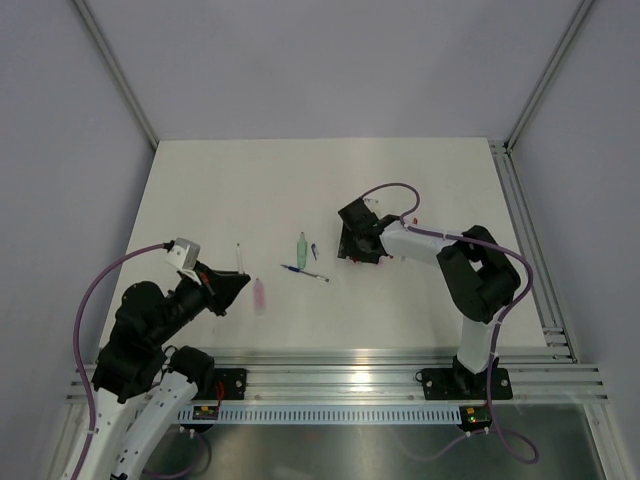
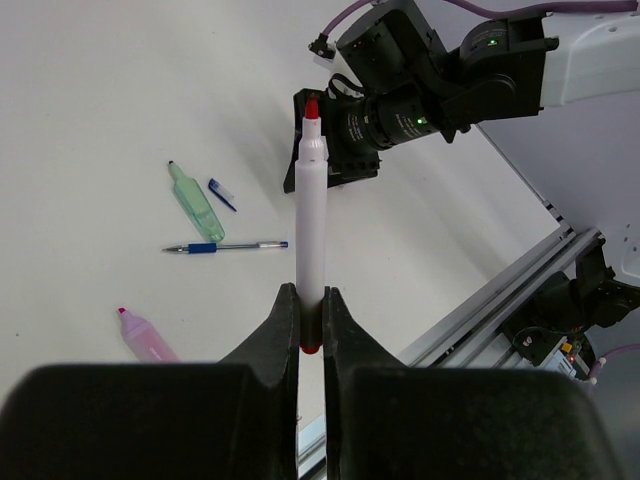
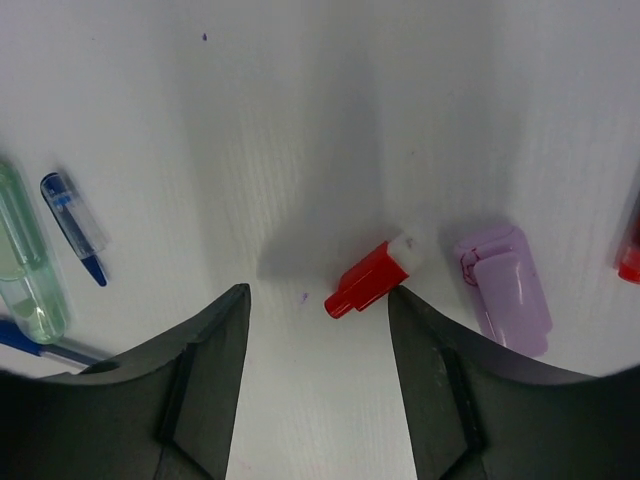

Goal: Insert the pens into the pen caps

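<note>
My left gripper (image 2: pixel 311 295) is shut on the lower end of a white pen (image 2: pixel 311 220) with a red tip, holding it upright above the table; from above, this gripper (image 1: pixel 238 284) sits at the front left. A red pen cap (image 3: pixel 372 281) with a white end lies on the table between the fingers of my open right gripper (image 3: pixel 318 292), close to the right finger (image 3: pixel 430 350). A pale purple pen cap (image 3: pixel 506 290) lies just right of it. In the top view the right gripper (image 1: pixel 358 242) hides both caps.
A green highlighter (image 1: pixel 302 245), a small blue cap (image 1: pixel 314 251) and a blue ballpoint pen (image 1: pixel 305 272) lie mid-table. A pink highlighter (image 1: pixel 259 294) lies near my left gripper. Something red (image 3: pixel 630 262) shows at the right wrist view's edge. An aluminium rail (image 1: pixel 340 380) runs along the near edge.
</note>
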Motion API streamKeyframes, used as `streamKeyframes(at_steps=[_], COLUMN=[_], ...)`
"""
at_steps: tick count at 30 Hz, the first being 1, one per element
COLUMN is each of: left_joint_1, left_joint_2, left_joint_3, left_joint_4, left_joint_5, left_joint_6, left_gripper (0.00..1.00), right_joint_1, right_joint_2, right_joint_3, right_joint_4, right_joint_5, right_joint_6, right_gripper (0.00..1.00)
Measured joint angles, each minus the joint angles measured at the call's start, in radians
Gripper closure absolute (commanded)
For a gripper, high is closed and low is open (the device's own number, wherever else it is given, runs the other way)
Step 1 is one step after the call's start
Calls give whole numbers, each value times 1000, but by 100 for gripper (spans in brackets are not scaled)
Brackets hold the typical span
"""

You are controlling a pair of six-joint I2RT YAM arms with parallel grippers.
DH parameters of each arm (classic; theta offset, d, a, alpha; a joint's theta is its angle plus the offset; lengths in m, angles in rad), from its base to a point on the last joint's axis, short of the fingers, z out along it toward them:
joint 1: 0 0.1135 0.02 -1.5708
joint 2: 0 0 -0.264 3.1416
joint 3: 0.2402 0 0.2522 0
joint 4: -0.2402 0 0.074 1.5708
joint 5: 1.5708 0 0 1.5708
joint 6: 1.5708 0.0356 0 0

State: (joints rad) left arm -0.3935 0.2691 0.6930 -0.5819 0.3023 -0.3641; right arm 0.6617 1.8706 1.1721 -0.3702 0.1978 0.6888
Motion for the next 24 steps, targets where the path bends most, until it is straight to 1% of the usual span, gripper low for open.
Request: streamKeyframes(at_steps=[6, 10, 11, 14, 20, 23, 24], left_joint_1=[4, 5, 6, 7, 7, 7, 7], left_joint_2=[0, 1, 1, 1, 1, 0, 0], left_joint_3=[0, 0, 0, 0, -2, -6, -9], left_joint_4=[0, 0, 0, 0, 0, 1, 0], left_joint_5=[1, 2, 2, 5, 8, 9, 9], left_joint_6=[0, 0, 0, 1, 1, 1, 1], left_gripper=[100, 100, 100, 100, 100, 100, 100], right_joint_1=[-2, -2, -2, -2, -3, -3, -3], right_joint_2=[31, 55, 60, 76, 103, 118, 122], right_joint_3=[37, 69, 77, 98, 142, 167, 174], right_joint_4=[0, -24, -28, -49, -92, -118, -126], right_joint_5=[23, 34, 37, 49, 55, 60, 64], right_joint_6=[-7, -26, -32, -47, -69, -82, -85], right_gripper=[41, 52, 56, 65, 66, 73, 73])
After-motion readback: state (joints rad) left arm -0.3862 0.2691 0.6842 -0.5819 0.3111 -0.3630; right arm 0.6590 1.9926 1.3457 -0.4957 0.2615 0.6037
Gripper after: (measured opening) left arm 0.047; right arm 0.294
